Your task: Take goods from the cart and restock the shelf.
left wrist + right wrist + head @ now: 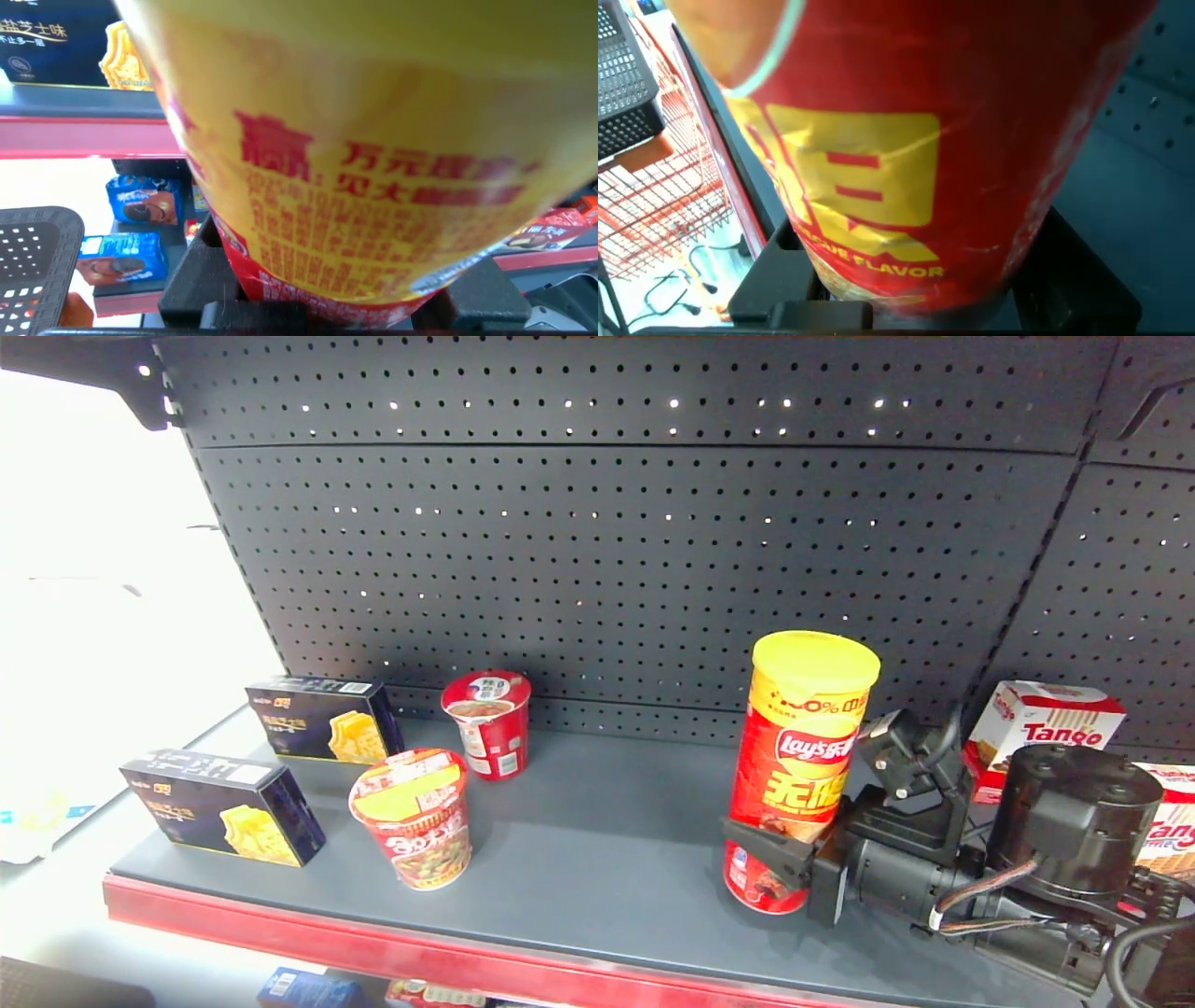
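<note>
so we're looking at the shelf [597,840], a dark grey board with a red front lip [373,943] on the near edge and a black pegboard [607,569] rising straight off the far edge. the left end is the busy bit: the front blue box [224,807] sits close to the lip, the back blue box [325,719] is near the pegboard, and just right of them are the big noodle cup [415,817] and the small red cup [487,723]. from those cups a wide stretch of bare board runs over to the chip can [808,709], which stands upright, nearer the lip than the pegboard. a wafer box [1041,728] sits behind it at the right end, up against the back panel. the right pincer [808,779] comes in from the right and is clamped around the can's lower half, one finger across the front and one behind. the can's base is down at the board, but we can't tell if it's actually touching. from the right wrist the same can [906,140] fills the jaws, with the red wire cart [663,205] off to the side. the left pincer [336,280] is closed on a yellow and red tub [374,121], low in front of the lip, with a black basket [33,261] beside it.
</note>
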